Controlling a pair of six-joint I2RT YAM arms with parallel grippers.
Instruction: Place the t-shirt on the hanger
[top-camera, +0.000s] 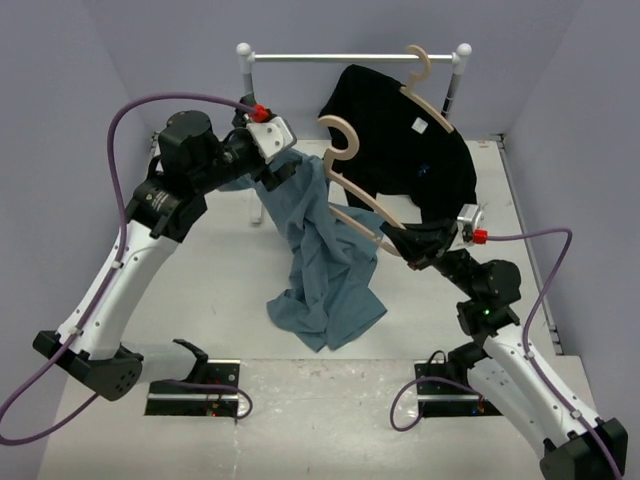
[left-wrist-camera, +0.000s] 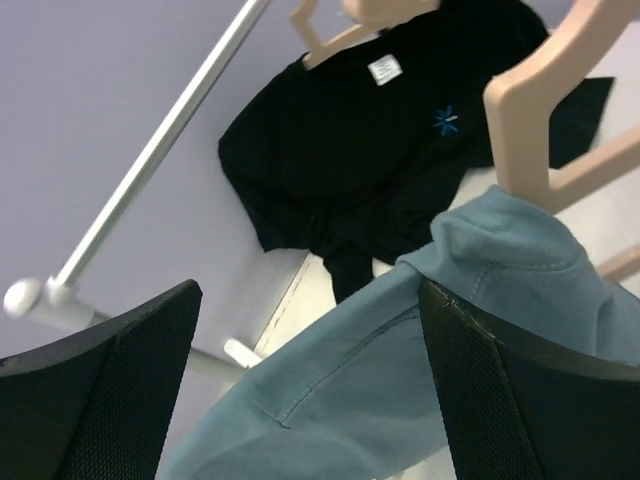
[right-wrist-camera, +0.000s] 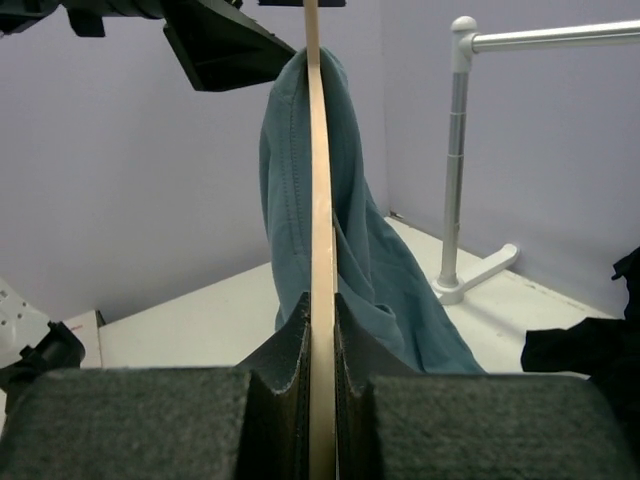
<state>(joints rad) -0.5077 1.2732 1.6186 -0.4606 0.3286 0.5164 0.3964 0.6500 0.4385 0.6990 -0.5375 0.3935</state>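
**A:** Left side first. State of the left gripper (left-wrist-camera: 305, 300)?

**B:** Jaws wide apart. In the left wrist view both fingers (left-wrist-camera: 110, 380) frame blue cloth that lies beyond them, and I see neither pad touching it. Nothing is held.

**A:** Location of the t-shirt (top-camera: 325, 270)?

**B:** Its upper end is draped over the left shoulder of the hanger (top-camera: 360, 195), just beside the left gripper. The rest falls in one long fold, and the lower end is heaped on the bench (top-camera: 200, 290). The hanger's hook and right shoulder are bare wood.

**A:** So it is only partly on?

**B:** My reading is yes. One shoulder is covered, the other is not yet inside the cloth. I cannot tell whether the covered end passes through the neck opening or the cloth merely lies over it.

**A:** And the right gripper (right-wrist-camera: 322, 320)?

**B:** Jaws narrow, clamped on the hanger's right end, with the wood pinched edge-on between the pads.

**A:** Why is it held raised and tilted like that?

**B:** Probably to keep the hanger off the bench, so the cloth hangs free and the open left jaws can get at the collar.

**A:** Risk?

**B:** The shirt seems to be held by its own weight on one shoulder, so a jolt could slide it off.

**A:** Far right?

**B:** The black shirt (top-camera: 400, 140) hangs on its twin hanger (top-camera: 430, 100) from the rail (top-camera: 340, 57). Its hem hangs near the right gripper, and I cannot tell whether they touch.
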